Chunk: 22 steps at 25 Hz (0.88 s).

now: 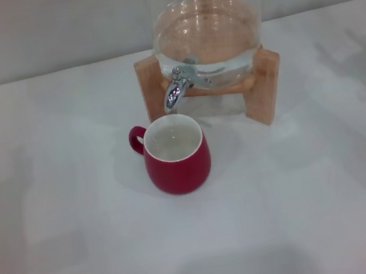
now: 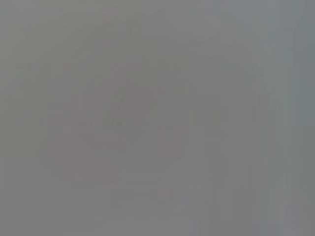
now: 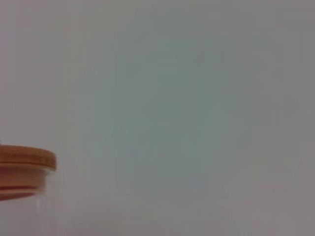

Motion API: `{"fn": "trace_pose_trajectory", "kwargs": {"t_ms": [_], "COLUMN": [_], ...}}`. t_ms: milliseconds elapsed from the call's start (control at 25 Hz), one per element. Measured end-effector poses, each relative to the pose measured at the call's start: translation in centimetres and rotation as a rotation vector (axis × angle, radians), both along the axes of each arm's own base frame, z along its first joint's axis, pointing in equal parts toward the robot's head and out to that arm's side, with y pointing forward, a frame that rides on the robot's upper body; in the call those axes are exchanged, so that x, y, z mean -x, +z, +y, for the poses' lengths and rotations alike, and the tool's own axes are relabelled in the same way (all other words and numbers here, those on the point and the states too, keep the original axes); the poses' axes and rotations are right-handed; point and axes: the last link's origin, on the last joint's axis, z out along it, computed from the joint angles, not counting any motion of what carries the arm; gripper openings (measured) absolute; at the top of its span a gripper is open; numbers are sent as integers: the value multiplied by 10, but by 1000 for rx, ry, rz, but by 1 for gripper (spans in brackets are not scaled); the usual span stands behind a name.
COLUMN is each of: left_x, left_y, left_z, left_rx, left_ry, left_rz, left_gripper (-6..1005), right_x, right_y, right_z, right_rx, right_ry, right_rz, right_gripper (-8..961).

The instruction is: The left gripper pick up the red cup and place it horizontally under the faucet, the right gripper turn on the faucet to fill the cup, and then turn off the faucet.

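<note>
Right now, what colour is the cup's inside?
White, inside the red cup; the head view shows it best.

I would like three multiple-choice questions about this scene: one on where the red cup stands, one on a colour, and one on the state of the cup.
1. Where does the red cup stand?
A. Just below the spout of the faucet
B. Behind the dispenser
C. On top of the wooden stand

2. What colour is the inside of the cup?
A. Black
B. White
C. Blue

3. How is the cup placed?
A. Lying on its side
B. Upside down
C. Upright, mouth upward

Answers:
1. A, in the head view the chrome spout ends right over the cup's rim.
2. B, the inner wall is white against the dark-red outside.
3. C, the open mouth faces up and the base rests on the table.
</note>
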Motion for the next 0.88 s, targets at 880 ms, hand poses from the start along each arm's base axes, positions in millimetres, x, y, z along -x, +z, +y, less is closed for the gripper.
{"fn": "trace_pose_trajectory", "kwargs": {"t_ms": [880], "left_x": [18], "left_y": [18], "left_z": [-19], "left_rx": [-120], "left_ry": [61], "left_rz": [-58], "left_gripper": [873], "right_x": [-12], "right_y": [9], "right_z": [-8], "right_rx": [-83], "right_ry": [-54], "right_rz": [-5], "right_gripper": [867]}}
